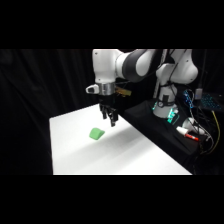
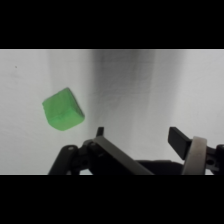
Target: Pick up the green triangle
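The green triangle (image 1: 96, 133) lies on the white table (image 1: 140, 155), a small bright green wedge with soft corners. My gripper (image 1: 111, 119) hangs above the table, up and to the right of the block, not touching it. In the wrist view the green triangle (image 2: 62, 109) sits at the left, off to the side of my gripper (image 2: 137, 136). The two fingers stand apart with nothing between them, so the gripper is open.
The table's far edge runs behind the gripper against a black curtain. At the right, beside the table, stand the arm's base (image 1: 165, 107) and a clutter of cables and small devices (image 1: 192, 130).
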